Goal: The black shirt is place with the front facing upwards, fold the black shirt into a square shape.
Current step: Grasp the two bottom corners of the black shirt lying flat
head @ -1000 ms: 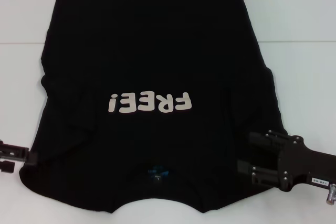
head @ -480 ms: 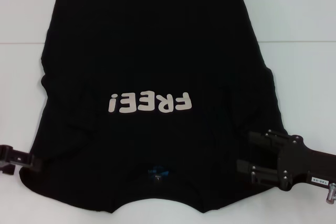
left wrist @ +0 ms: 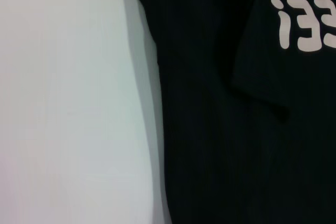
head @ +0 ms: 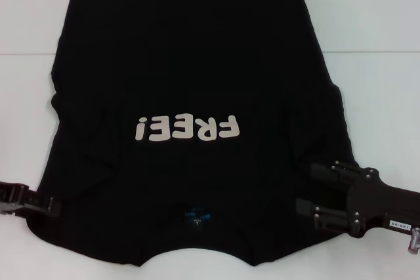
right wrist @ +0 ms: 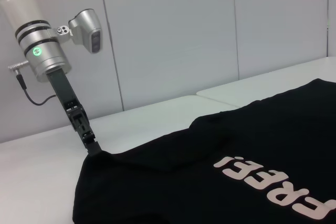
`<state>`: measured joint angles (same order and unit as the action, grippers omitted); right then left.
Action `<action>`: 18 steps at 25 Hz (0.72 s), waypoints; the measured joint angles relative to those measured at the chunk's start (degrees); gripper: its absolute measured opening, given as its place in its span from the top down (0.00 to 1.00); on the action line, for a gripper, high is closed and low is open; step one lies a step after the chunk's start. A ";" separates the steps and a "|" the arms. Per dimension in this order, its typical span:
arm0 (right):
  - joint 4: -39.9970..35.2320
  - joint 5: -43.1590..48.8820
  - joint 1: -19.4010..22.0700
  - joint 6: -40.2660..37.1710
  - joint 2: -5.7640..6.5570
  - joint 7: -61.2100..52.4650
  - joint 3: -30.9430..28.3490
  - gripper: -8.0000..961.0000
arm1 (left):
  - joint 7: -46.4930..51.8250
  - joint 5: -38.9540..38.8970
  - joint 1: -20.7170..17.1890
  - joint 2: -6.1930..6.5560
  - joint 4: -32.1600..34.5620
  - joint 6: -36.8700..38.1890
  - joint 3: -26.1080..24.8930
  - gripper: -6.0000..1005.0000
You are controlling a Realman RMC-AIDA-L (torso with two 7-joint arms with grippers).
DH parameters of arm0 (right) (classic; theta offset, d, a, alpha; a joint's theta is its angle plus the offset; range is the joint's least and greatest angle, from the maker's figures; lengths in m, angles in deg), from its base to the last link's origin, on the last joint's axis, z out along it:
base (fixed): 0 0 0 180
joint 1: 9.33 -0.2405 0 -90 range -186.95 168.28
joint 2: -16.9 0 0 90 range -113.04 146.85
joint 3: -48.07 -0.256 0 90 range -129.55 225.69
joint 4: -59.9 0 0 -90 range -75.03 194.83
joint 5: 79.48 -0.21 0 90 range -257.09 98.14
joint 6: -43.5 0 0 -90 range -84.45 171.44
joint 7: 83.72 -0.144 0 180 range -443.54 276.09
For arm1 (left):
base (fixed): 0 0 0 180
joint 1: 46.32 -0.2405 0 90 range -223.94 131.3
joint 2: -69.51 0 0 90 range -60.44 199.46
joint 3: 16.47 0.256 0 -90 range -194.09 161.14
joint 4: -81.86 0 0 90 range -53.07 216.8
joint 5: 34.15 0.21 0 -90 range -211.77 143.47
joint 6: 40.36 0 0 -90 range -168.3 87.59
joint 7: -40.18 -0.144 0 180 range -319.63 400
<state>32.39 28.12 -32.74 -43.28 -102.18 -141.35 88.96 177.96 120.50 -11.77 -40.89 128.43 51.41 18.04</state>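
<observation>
A: Where the head view reads "FREE!" upside down, what carries it?
B: Black shirt, flat, filling mid-frame on white table; blue neck label low centre.
A: Grippers?
B: Left gripper at shirt's lower-left edge, closure not discernible; right gripper lower right, fingers apart over cloth.
A: Wrist views?
B: Left: partial lettering, upper right. Right: left gripper touching shirt's corner.

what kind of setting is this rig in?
Probably a lab or test workspace, not a home. The black shirt lies spread on a bare white table, plain pale wall panels stand behind it, and the left end effector and right end effector are at its edges.
</observation>
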 joint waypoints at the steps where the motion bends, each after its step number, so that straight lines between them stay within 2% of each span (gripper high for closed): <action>1: 0.00 -0.01 0.00 -0.06 0.00 -0.02 -0.01 0.17 | -0.09 0.01 0.00 -0.04 0.23 0.00 0.01 0.14; 5: 0.00 -0.09 0.02 -0.18 0.06 -0.03 -0.02 0.17 | -0.55 0.47 -0.27 -0.31 1.19 -0.22 0.68 0.18; 10: 0.00 -0.17 0.03 -0.30 0.09 -0.03 -0.03 0.17 | -0.61 1.42 -0.44 -0.60 1.33 -0.89 1.60 0.41; 13: 0.00 -0.21 0.03 -0.43 0.07 -0.03 -0.02 0.17 | -0.73 1.44 -0.59 -0.61 1.34 -1.15 1.61 0.64; 18: 0.00 -0.21 0.03 -0.57 0.03 -0.03 -0.02 0.17 | -2.55 1.44 -0.69 -0.77 1.34 -1.03 1.61 0.75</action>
<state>32.39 27.92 -32.71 -43.85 -102.15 -141.38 88.94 175.41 121.95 -12.45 -41.66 129.77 50.38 19.65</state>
